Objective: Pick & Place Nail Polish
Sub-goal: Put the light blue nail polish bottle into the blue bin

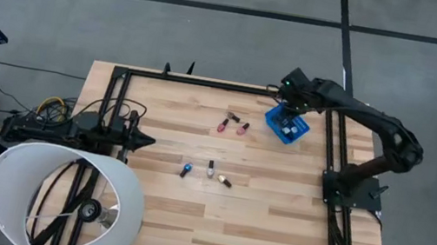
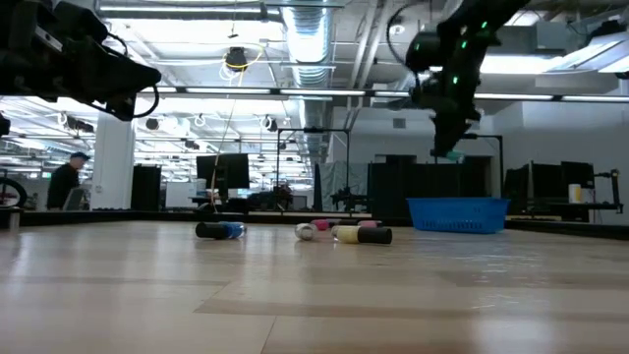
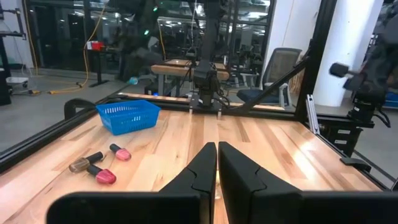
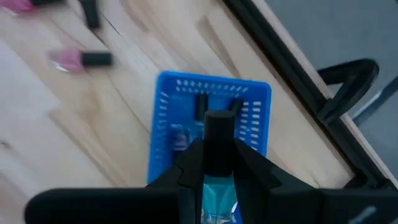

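**Teal bottle poised over the blue bin**

Teal nail polish bottle (image 4: 217, 193) sits pinched between the fingers of the right end effector (image 4: 217, 163), its dark cap pointing back toward the wrist; the fingers are nearly closed on it. Directly below this end effector lies the blue bin (image 4: 163, 99), with at least a couple of dark-capped bottles already visible inside. In the low view the right end effector (image 2: 450, 133) hangs well above the bin (image 2: 458, 213), so the held bottle's long axis runs roughly toward the basket beneath it (a release from here should, I judge, land it inside).

Loose bottles remain on the wooden counter (image 1: 255, 225). A pink pair (image 1: 233, 127) lies near the bin, off to the end effector's side toward the counter's middle. Farther off rest a black-capped blue bottle (image 1: 185, 170) and two more (image 1: 218, 175) close together, all on their sides. The right arm is much nearer the pink pair. The left end effector (image 3: 216, 163) waits at the opposite edge of the counter, its fingers closed and empty.
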Robot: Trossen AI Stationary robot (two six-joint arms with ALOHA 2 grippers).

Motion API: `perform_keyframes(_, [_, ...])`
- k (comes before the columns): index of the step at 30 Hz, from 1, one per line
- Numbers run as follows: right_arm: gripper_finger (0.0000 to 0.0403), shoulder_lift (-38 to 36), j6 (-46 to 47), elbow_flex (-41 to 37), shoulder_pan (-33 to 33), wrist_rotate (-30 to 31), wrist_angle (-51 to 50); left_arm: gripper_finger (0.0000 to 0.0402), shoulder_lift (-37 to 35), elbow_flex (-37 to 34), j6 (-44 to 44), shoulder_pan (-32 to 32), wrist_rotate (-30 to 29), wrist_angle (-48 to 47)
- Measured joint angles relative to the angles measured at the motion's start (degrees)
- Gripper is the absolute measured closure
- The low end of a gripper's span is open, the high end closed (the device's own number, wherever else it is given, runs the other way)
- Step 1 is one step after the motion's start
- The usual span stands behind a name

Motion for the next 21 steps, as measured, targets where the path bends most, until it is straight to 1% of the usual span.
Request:
perform_keyframes(4, [0.0351,4.8,-3.06,-0.02,-2.16,-0.28,0.52,0.039,0.0,0.0,0.0,0.0,0.0,0.0])
perform_keyframes(9, [0.0351,9.58,-4.99,0.0,-4.86,-4.42,2.56,0.039,0.0,0.0,0.0,0.02,0.0,0.02])
perform_keyframes(12, [0.0351,11.75,-5.18,-0.02,-6.06,-4.75,2.74,0.039,0.0,0.0,0.0,0.02,0.01,0.02])
perform_keyframes(16, [0.0351,14.28,-5.49,-0.04,-6.27,-4.75,2.88,0.039,0.0,0.0,0.0,0.02,0.0,0.02])
perform_keyframes(21, [0.0351,16.82,-5.76,-0.02,-5.94,-4.76,5.75,0.039,0.0,0.0,0.0,0.02,0.0,0.04])
